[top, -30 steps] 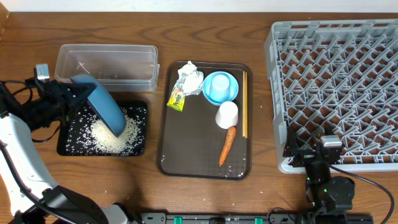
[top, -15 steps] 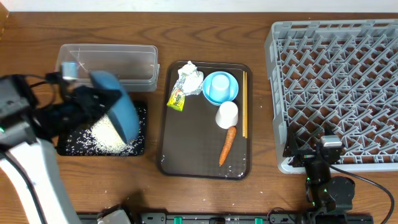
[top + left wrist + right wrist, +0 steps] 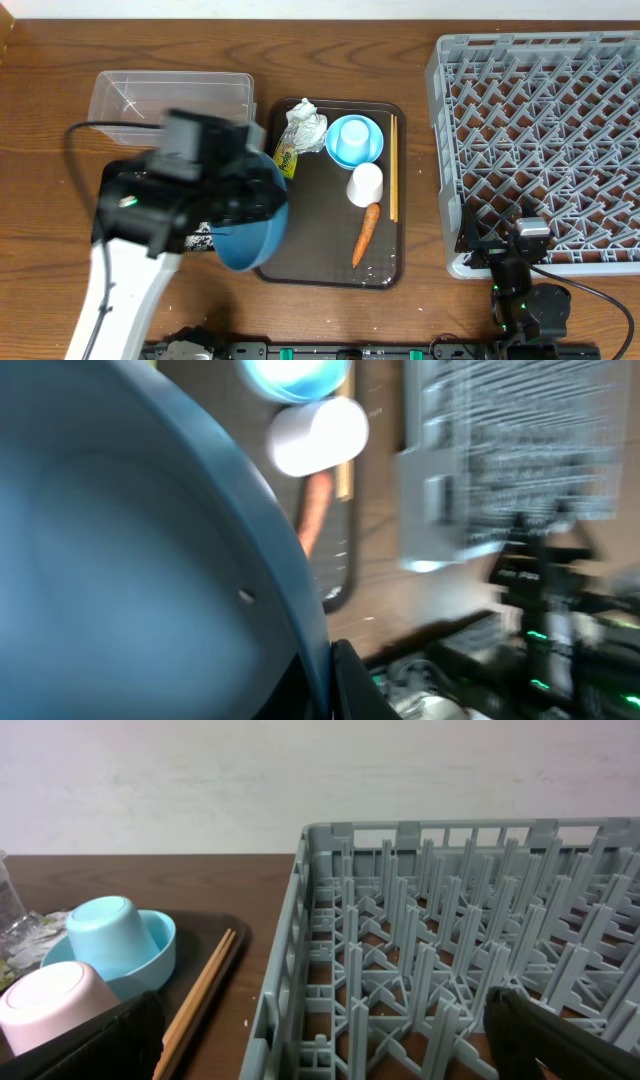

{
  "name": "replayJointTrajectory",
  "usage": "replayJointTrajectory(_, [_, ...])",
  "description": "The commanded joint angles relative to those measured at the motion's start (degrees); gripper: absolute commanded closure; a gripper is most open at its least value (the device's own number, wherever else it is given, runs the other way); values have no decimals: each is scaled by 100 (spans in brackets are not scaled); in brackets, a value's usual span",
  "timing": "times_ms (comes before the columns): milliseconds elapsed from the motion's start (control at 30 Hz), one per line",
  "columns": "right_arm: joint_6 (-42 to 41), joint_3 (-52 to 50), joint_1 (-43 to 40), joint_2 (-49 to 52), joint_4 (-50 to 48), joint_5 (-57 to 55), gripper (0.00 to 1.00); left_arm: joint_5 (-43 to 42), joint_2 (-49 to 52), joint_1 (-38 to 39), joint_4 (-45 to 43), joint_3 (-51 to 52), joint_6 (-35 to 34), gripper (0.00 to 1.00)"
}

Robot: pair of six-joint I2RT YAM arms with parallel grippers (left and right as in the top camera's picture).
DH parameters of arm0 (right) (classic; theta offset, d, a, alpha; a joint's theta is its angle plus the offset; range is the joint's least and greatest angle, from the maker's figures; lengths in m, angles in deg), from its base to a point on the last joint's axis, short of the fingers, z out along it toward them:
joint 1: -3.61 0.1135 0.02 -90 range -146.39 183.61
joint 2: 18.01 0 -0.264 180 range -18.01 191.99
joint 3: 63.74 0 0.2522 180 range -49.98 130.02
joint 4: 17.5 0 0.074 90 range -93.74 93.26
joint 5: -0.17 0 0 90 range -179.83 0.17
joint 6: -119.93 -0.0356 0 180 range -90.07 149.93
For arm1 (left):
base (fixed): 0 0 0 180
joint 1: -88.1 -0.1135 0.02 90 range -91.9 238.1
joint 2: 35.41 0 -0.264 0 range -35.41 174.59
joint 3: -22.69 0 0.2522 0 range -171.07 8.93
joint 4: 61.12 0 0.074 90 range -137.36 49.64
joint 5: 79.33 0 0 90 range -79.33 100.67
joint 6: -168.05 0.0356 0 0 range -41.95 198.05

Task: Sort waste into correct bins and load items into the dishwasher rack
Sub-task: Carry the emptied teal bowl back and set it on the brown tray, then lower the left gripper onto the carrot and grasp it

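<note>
One second on, the large dark-blue bowl (image 3: 252,225), rim pinched in the closed left gripper (image 3: 325,680), has swung from nine o'clock toward centre, seemingly bound for the brown tray there, while the right gripper (image 3: 330,1055) gapes empty.

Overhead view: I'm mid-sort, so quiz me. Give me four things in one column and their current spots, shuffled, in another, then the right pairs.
Things
1. dark-blue bowl
2. carrot
3. chopsticks
4. light-blue bowl

Places
A. along the right edge of the brown tray
B. at the tray's far end, beside the crumpled wrapper
C. in the air over the tray's left edge
D. lying on the tray, on the robot's side of the white cup

Pairs: 1-C, 2-D, 3-A, 4-B
</note>
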Motion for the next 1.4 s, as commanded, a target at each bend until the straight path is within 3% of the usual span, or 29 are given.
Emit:
replayJointTrajectory(0, [-57,-9,15,-15,22,2,1,1585,433,765,-61,66,-892,94])
replayJointTrajectory(233, [-57,-9,15,-15,22,2,1,1561,1626,1884,-977,66,-931,94])
replayJointTrajectory(567, [-57,-9,15,-15,22,2,1,1561,2959,2072,-1274,66,-949,94])
replayJointTrajectory(900, [-57,-9,15,-15,22,2,1,1556,3121,2100,-1318,66,-951,92])
replayJointTrajectory(1000, [-57,-9,15,-15,22,2,1,1558,3123,2153,-1316,66,-949,84])
replayJointTrajectory(1367, [-57,-9,15,-15,22,2,1,1556,3126,2194,-1338,37,-925,83])
